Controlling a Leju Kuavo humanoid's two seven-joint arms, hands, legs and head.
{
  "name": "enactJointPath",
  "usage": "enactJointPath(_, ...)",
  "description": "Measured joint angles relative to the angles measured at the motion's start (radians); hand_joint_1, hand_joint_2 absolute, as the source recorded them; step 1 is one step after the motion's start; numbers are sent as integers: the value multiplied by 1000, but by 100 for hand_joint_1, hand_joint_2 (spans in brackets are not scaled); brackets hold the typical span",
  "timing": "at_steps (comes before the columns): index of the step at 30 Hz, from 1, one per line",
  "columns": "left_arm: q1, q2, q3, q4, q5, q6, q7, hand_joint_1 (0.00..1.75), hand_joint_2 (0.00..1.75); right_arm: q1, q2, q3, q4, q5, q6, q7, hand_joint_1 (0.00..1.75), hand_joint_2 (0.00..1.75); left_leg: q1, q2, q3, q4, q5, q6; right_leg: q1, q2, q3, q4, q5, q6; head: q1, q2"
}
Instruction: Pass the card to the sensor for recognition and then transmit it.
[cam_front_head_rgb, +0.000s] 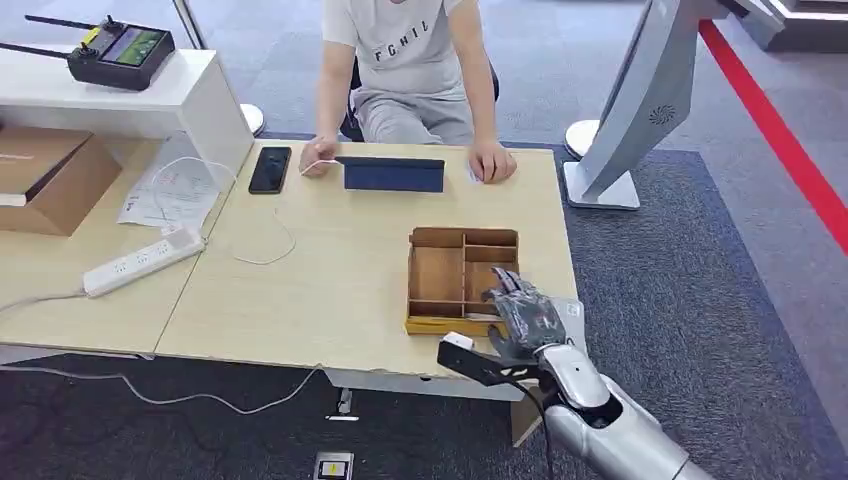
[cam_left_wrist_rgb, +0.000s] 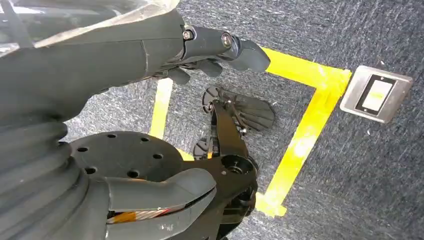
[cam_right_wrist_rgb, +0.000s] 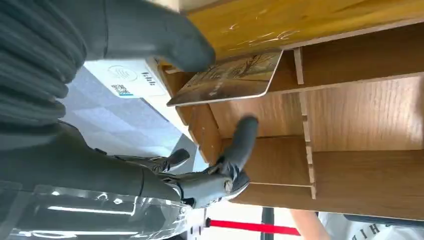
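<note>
A card (cam_right_wrist_rgb: 230, 77) with a brownish picture lies tilted in a near compartment of the wooden tray (cam_front_head_rgb: 438, 275), one end over the tray's wall. My right hand (cam_front_head_rgb: 520, 315) hovers over the tray's near right corner. Its thumb (cam_right_wrist_rgb: 165, 40) lies against the card's end, and a dark finger (cam_right_wrist_rgb: 242, 137) reaches into the compartment a little apart from the card. The white sensor (cam_right_wrist_rgb: 125, 80) with a QR code sits on the table beside the tray, half hidden by the hand (cam_front_head_rgb: 572, 310). My left hand (cam_left_wrist_rgb: 210, 47) hangs over the floor and holds nothing.
A person sits at the table's far side with both hands on it, behind a dark tablet (cam_front_head_rgb: 393, 173). A phone (cam_front_head_rgb: 270, 168), a white cable, a power strip (cam_front_head_rgb: 143, 262) and a cardboard box (cam_front_head_rgb: 50, 175) lie to the left. A white stand (cam_front_head_rgb: 640, 100) rises at the right.
</note>
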Motion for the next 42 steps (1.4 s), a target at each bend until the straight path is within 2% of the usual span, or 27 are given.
enactJointPath(13, 1, 0, 0, 0, -2, 5, -1, 0, 175, -4, -1, -5, -3, -3, 12, 4, 175, 175, 0, 0, 0, 0, 0, 0, 0, 0, 0, 0, 0, 0, 0, 0)
enactJointPath(26, 1, 1, 0, 0, 0, 10, 4, 0, 175, -4, -1, 2, 0, -43, -13, -4, 175, 175, 0, 0, 0, 0, 0, 0, 0, 0, 0, 0, 0, 0, 0, 0)
enactJointPath(32, 1, 1, 0, 0, 1, 10, 8, 0, 175, -4, 0, 5, 9, -46, -40, -14, 175, 175, 0, 0, 0, 0, 0, 0, 0, 0, 0, 0, 0, 0, 0, 0)
enactJointPath(42, 0, 4, 0, 0, 0, 15, 11, 0, 175, -7, -10, 3, -11, -25, -126, -17, 175, 175, 0, 0, 0, 0, 0, 0, 0, 0, 0, 0, 0, 0, 0, 0)
